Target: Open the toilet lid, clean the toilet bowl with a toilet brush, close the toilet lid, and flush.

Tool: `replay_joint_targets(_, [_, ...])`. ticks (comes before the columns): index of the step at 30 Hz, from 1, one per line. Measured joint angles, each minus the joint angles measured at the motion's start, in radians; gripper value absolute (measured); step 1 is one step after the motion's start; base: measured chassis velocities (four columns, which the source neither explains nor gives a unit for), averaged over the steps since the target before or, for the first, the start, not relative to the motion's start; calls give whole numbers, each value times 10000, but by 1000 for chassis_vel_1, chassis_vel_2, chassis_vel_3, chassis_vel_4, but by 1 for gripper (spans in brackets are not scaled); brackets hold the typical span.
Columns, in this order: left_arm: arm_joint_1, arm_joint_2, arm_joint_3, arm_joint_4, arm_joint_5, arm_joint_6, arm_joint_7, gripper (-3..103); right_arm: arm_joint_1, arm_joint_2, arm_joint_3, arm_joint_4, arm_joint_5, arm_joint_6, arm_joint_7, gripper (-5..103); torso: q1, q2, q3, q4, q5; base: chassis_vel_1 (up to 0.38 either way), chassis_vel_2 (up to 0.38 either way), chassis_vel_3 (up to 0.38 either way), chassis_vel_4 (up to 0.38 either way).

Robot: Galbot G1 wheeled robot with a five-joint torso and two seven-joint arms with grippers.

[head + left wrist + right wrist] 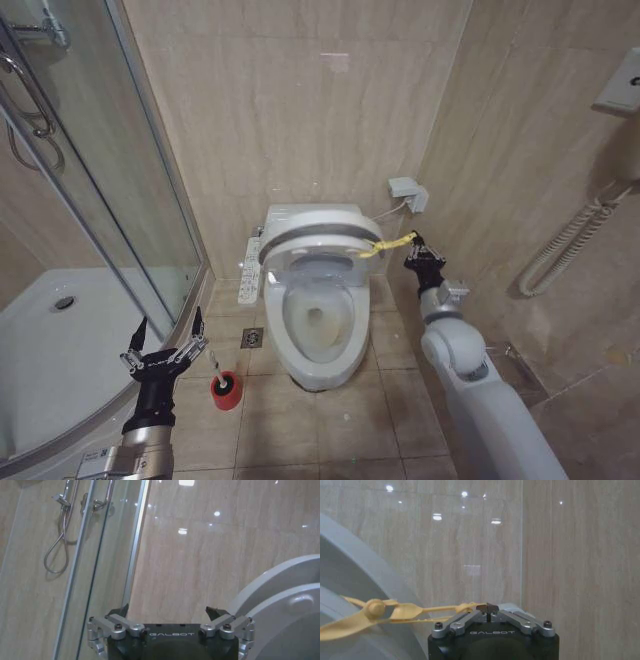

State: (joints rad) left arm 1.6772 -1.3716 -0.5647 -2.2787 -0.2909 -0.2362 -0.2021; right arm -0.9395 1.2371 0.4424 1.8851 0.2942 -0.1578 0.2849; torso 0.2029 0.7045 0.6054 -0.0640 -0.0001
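Brush stands in red holder; right hand pinches strap; left hand spread, empty.

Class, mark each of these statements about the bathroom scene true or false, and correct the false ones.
1. The right end effector is shut on the yellow strap at the edge of the toilet lid. True.
2. The toilet lid lies flat and closed over the toilet bowl. False: it is raised, and the bowl's inside is exposed.
3. The left end effector holds the toilet brush. False: it is open and holds nothing; the brush stands in its red holder on the floor.
4. The red holder stands between the shower tray and the toilet bowl. True.
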Motion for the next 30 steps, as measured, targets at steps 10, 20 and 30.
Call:
replay_joint_targets(10, [0, 0, 0, 0, 0, 0, 1, 100, 1848, 110, -590, -1102, 62, -148, 36, 0, 1, 0, 1, -6, 2, 0, 0, 0, 0])
replay_joint_targets(20, [0, 0, 0, 0, 0, 0, 0, 100, 3474, 13, -1113, -2373, 221, -239, 63, 0, 1, -1, 1, -1, 1, 0, 0, 0, 0])
replay_joint_targets(30, [0, 0, 0, 0, 0, 0, 0, 100, 4430, 118, -1580, -3418, 216, -186, -1, 0, 1, 0, 1, -1, 1, 0, 0, 0, 0])
